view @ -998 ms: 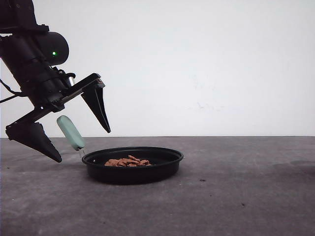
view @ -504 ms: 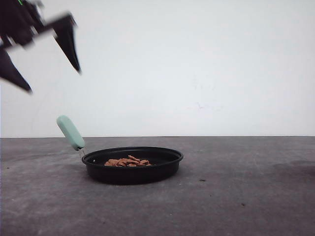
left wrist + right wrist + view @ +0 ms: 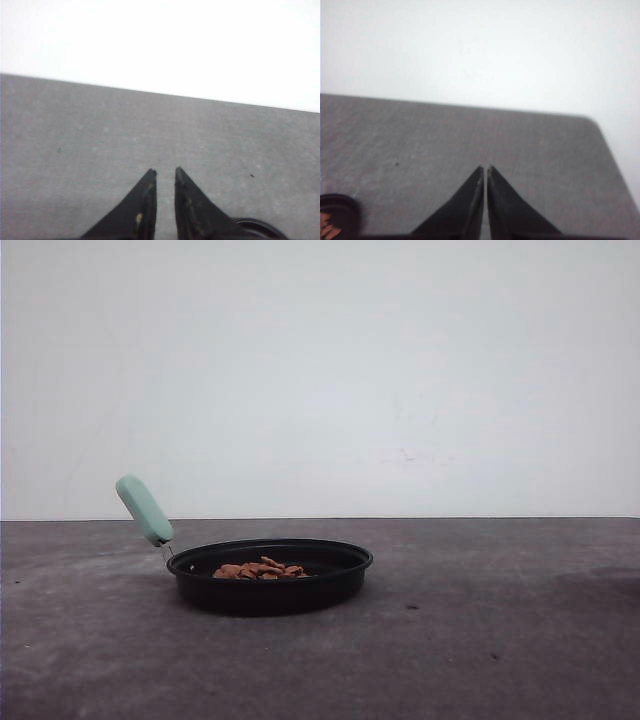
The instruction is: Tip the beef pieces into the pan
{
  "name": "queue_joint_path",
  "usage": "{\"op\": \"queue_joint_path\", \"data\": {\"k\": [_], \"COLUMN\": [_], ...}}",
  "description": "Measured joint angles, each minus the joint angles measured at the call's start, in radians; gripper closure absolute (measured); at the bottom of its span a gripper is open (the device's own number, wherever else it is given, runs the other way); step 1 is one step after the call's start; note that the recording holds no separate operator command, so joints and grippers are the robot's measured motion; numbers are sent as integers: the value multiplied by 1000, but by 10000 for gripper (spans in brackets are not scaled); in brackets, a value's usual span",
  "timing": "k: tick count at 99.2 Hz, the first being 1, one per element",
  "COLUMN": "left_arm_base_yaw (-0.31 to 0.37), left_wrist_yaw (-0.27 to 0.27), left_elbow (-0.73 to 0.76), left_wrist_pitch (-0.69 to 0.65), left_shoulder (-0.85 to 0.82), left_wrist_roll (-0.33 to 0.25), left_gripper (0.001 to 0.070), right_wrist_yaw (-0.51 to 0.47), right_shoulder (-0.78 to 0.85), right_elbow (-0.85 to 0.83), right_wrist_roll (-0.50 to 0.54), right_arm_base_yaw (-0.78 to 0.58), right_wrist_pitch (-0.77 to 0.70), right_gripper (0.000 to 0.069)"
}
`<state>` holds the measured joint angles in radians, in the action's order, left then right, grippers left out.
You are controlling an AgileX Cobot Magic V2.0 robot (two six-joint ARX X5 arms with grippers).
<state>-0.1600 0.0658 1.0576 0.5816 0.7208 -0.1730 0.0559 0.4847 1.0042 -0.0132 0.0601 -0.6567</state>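
The black pan [image 3: 300, 590] rests on the grey table left of centre, its mint-green handle [image 3: 145, 510] slanting up and to the left. A small heap of reddish-brown beef pieces [image 3: 260, 568] lies inside it. In the left wrist view my left gripper [image 3: 164, 171] hovers above bare table, its jaws a narrow gap apart with nothing between them; a sliver of the pan [image 3: 260, 227] peeks out beside one finger. My right gripper [image 3: 485, 167] is shut and empty over the table, and the pan [image 3: 340, 212] with some beef pieces [image 3: 327, 225] sits off to its side.
The grey table [image 3: 500, 640] stretches wide to the right of the pan and in front of it. A plain white wall stands behind. The table's rounded far corner [image 3: 592, 122] is visible in the right wrist view.
My left arm, wide open beside the pan handle a second ago, rose up and out of the front view. The pan and beef have not moved.
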Motion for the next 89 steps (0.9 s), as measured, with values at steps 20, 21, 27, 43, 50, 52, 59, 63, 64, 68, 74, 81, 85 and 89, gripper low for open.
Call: {"op": "queue_joint_path", "data": {"k": [20, 21, 27, 43, 50, 52, 59, 63, 64, 68, 74, 81, 85, 89], "left_arm_base_yaw": [0, 0, 0, 0, 0, 0, 0, 0, 0, 0, 0, 0, 0, 0], "left_wrist_yaw": [7, 7, 8, 11, 12, 13, 14, 14, 14, 14, 14, 14, 14, 14], "left_elbow": [-357, -373, -454, -509, -505, -505, -504, -504, -504, -504, -504, -504, -504, -504], "left_wrist_pitch": [-63, -63, -57, -8, -19, -22, -24, -23, -23, -23, -22, -21, -21, -21], "left_shoulder": [-324, -340, -423, -553, -592, -599, -617, -623, -624, -628, -631, -630, -631, -630], "left_wrist_roll": [31, 31, 32, 32, 32, 32, 32, 32, 32, 32, 32, 32, 32, 32], "left_gripper": [678, 678, 678, 674, 674, 674, 674, 674, 674, 674, 674, 674, 674, 674], "right_wrist_yaw": [-76, -79, -79, -78, -83, -83, -82, -82, -82, -82, -82, -82, -82, -82], "right_shoulder": [-222, -230, -271, -303, -306, -306, -306, -306, -306, -306, -306, -306, -306, -306], "right_elbow": [-266, -278, -345, -390, -388, -388, -388, -388, -388, -388, -388, -388, -388, -388], "right_wrist_roll": [-71, -74, -82, -91, -92, -93, -94, -94, -95, -95, -95, -95, -95, -95], "right_arm_base_yaw": [0, 0, 0, 0, 0, 0, 0, 0, 0, 0, 0, 0, 0, 0], "right_wrist_pitch": [119, 119, 108, 85, 92, 92, 92, 93, 93, 92, 92, 92, 92, 92], "right_gripper": [681, 681, 681, 681, 681, 681, 681, 681, 681, 681, 681, 681, 681, 681]}}
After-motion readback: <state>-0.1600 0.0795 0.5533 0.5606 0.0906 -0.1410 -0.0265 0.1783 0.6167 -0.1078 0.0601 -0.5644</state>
